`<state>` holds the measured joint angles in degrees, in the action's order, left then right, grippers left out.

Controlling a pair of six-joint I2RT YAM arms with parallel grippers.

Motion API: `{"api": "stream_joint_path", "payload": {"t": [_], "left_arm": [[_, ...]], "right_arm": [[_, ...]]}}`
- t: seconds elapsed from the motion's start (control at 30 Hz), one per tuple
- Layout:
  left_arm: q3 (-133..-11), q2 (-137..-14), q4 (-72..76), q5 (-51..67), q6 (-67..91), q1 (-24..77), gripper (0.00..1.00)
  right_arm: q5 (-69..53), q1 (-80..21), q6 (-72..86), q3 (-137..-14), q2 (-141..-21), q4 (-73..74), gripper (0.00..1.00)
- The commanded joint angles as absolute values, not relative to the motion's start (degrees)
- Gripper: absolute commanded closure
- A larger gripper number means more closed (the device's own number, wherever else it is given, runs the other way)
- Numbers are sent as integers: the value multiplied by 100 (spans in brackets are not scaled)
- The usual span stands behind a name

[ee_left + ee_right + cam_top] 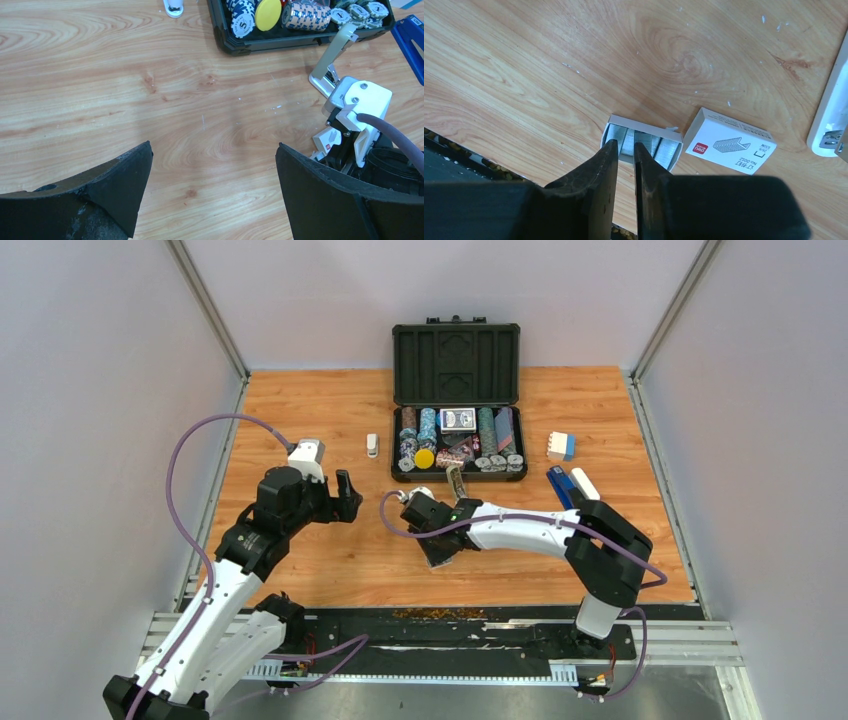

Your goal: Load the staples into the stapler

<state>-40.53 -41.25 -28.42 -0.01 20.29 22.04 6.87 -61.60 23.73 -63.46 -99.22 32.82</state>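
Right gripper (623,146) hung over the staples (663,149)
Its fingers were nearly together; the left gripper (214,147) gaped wide.

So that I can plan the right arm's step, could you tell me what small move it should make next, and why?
Probably lower the right gripper slightly, to the staples. Its jaws are almost shut at the staples in the open tray, but whether a strip is pinched is unclear; if none is, a small move down would let them close on one before heading to the opened stapler.
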Motion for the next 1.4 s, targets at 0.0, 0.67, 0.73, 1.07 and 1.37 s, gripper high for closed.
{"api": "stream_joint_path", "payload": {"t": [0.0,0.67,0.73,1.07,1.37], "left_arm": [[-4017,-4061,-2654,61,2013,2216,0],[-4008,-4026,-2653,60,2012,2215,0],[-4011,-4028,-2654,62,2013,2215,0],[-4009,-4034,-2647,68,2013,2215,0],[-4002,-4034,-2646,79,2013,2216,0]], "right_arm": [[849,-6196,2241,-6667,-9667,3586,79],[520,-5943,1626,-7399,-10306,4452,68],[509,-5936,1623,-7409,-10366,4486,68],[409,-5909,1575,-7427,-10523,4483,69],[305,-5906,1547,-7427,-10703,4398,72]]}}
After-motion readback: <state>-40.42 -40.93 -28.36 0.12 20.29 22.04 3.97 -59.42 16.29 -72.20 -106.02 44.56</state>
